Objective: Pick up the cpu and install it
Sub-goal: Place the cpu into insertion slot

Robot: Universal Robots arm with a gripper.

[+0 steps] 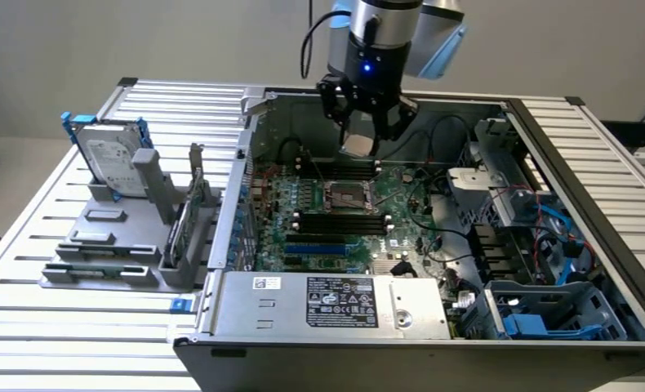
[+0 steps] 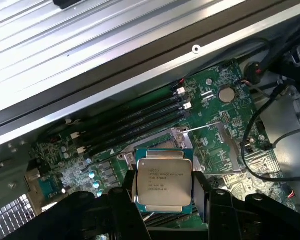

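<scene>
Wrist view first: the gripper (image 2: 164, 202) is clamped on the cpu (image 2: 164, 181), with a black finger (image 2: 121, 202) on each side edge. That leaves the silver lid with the printing facing the camera and the contact side pointing down at the board. Gripping by the edges makes sense to me, since it keeps anything off the underside. Right behind the chip is the socket (image 2: 165, 142). Its metal frame looks swung open, I'd guess so the chip can drop straight in. Past that you get the RAM slots (image 2: 132, 122), the coin battery (image 2: 226, 94), then the case wall (image 2: 140, 70). In the exterior view the cpu hangs in the claw above the green motherboard (image 1: 322, 224), well clear of the socket and seemingly a bit toward the back of the case rather than dead over it. Way off on the exterior view's left, the hard drive (image 1: 113, 159) stands upright in a grey holder (image 1: 116, 245) on the slatted table (image 1: 39, 327), parked out of the way.
</scene>
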